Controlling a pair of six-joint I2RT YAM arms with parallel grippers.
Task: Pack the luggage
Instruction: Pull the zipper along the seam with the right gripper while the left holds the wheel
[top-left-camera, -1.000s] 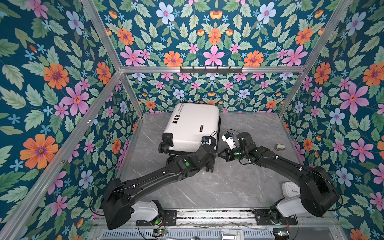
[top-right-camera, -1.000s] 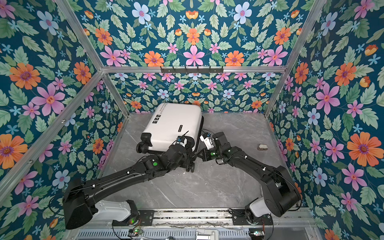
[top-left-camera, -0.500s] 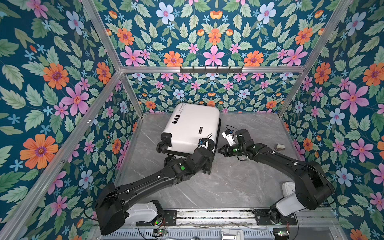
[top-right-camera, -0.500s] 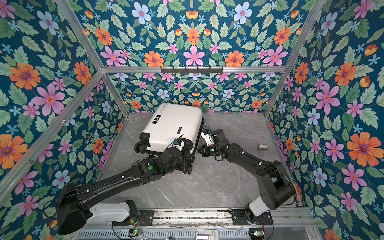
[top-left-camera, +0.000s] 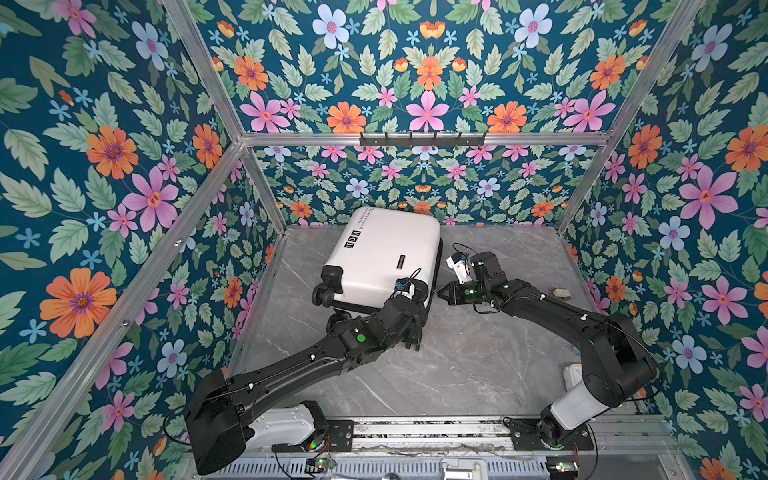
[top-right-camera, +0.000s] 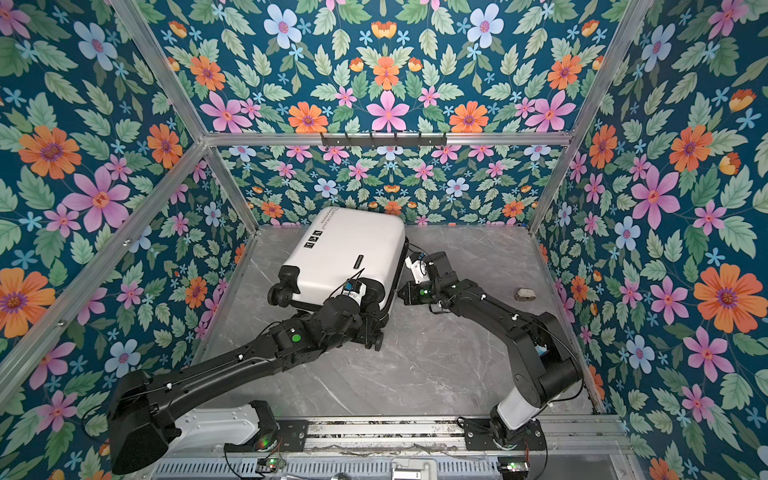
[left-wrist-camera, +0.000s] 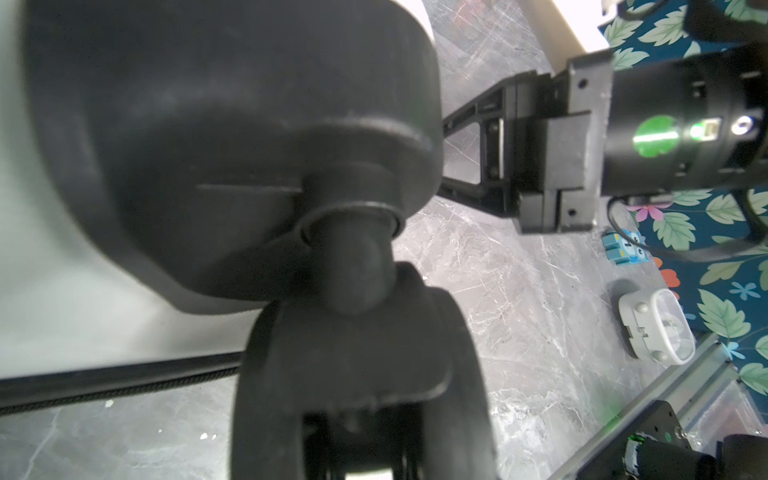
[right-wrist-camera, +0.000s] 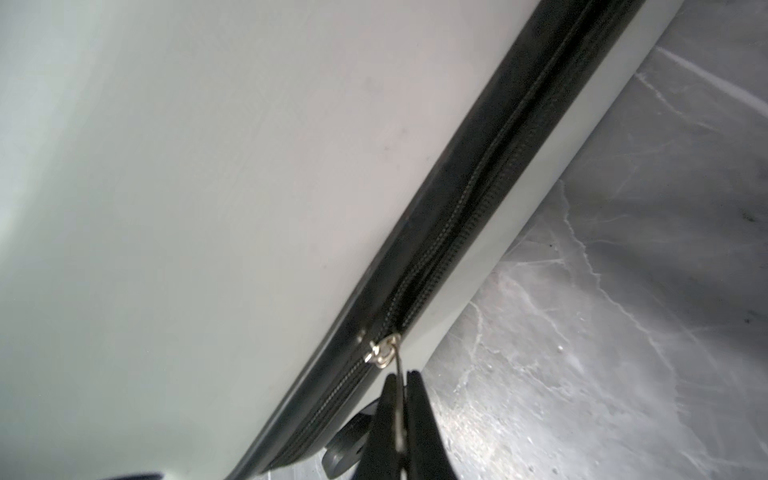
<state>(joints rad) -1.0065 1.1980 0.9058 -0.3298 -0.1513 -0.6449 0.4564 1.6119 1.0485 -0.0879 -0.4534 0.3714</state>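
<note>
The luggage (top-left-camera: 386, 253) (top-right-camera: 347, 253), a white hard-shell suitcase, lies flat and closed at the back of the grey table in both top views. My left gripper (top-left-camera: 415, 309) (top-right-camera: 365, 309) sits at its near right corner, closed around a black caster wheel (left-wrist-camera: 357, 365) that fills the left wrist view. My right gripper (top-left-camera: 441, 292) (top-right-camera: 402, 291) (right-wrist-camera: 399, 384) is at the luggage's right side, shut on the thin metal zipper pull (right-wrist-camera: 384, 351) on the black zipper band (right-wrist-camera: 478, 199). Another wheel (top-left-camera: 323, 293) shows at the near left corner.
A small pale object (top-left-camera: 561, 294) (top-right-camera: 525, 294) lies near the right wall; it shows as a white and clear piece (left-wrist-camera: 656, 328) in the left wrist view. A black hook rack (top-left-camera: 422, 139) hangs on the back wall. Floral walls enclose the table on three sides.
My right gripper has slid a little toward the back along the luggage's side with the zipper pull in it. The left gripper stays on the wheel; its arm shifted slightly.
</note>
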